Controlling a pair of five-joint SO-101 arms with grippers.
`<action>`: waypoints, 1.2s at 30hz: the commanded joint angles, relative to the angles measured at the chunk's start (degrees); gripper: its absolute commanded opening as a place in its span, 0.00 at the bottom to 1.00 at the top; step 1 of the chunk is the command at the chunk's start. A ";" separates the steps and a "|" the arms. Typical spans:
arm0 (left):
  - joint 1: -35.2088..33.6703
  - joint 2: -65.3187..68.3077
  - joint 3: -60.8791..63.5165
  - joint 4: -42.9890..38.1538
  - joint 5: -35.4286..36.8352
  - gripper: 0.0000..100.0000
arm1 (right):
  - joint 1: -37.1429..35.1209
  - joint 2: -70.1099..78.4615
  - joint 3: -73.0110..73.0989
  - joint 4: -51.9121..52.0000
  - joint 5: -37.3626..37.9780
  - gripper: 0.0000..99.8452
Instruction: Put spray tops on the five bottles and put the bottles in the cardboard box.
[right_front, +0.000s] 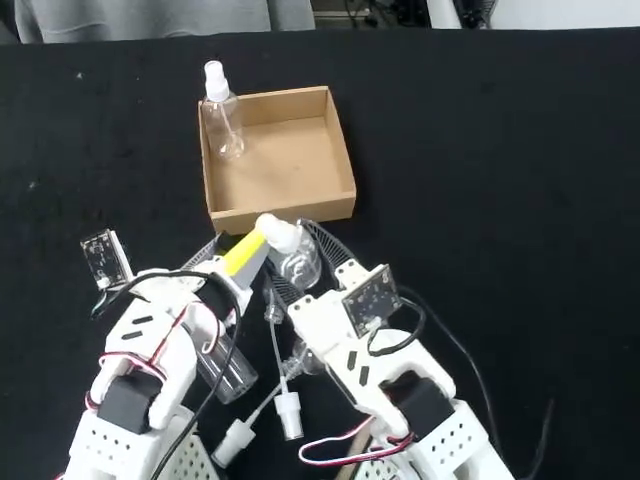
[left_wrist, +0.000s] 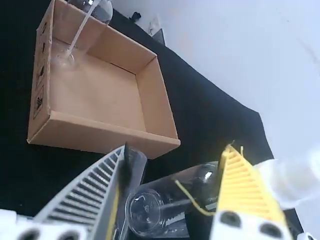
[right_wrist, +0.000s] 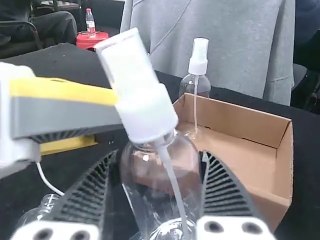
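The right hand (right_front: 290, 255) is closed around a clear bottle (right_front: 298, 265), one ribbed black finger pressed to each side of the body, and holds it up off the black counter (right_front: 500, 150). From the right wrist you look straight up the bottle (right_wrist: 150, 175) between those fingers. A white spray top (right_front: 275, 232) sits on its neck, tilted a bit, with the thin dip tube running down inside the glass.

The left hand (right_front: 238, 240) has its fingers spread apart, gripping nothing. Its yellow finger (right_front: 247, 255) lies along the side of the spray top (right_wrist: 137, 90), right at the collar, and looks to be touching it. Seen from the left wrist, the held bottle (left_wrist: 170, 200) lies across the gap beyond the fingers, and the spray top (left_wrist: 287, 180) pokes out past the outer side of the yellow finger (left_wrist: 240, 190).

Just ahead of both hands' fingertips stands the cardboard box (right_front: 282, 212), open on top. A second bottle (right_front: 222, 125), already capped with a sprayer, leans in the box's far corner, on the left hand's side.

Back behind the fingertips, between the two arms, an uncapped bottle (right_front: 228, 372) lies on the counter beside the left arm. Two loose spray heads (right_front: 290, 412) (right_front: 236, 436) with their tubes lie close by
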 joint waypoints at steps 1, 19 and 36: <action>-1.80 -0.44 -3.21 0.00 -0.35 0.28 | -0.97 -7.69 -0.22 0.35 -0.18 0.11; -0.48 -0.44 -4.70 0.18 1.05 0.28 | -0.97 -7.69 -0.22 2.46 -0.18 0.11; -7.34 -2.99 -7.43 4.48 1.58 0.28 | -0.88 -7.69 -0.22 3.96 -0.18 0.11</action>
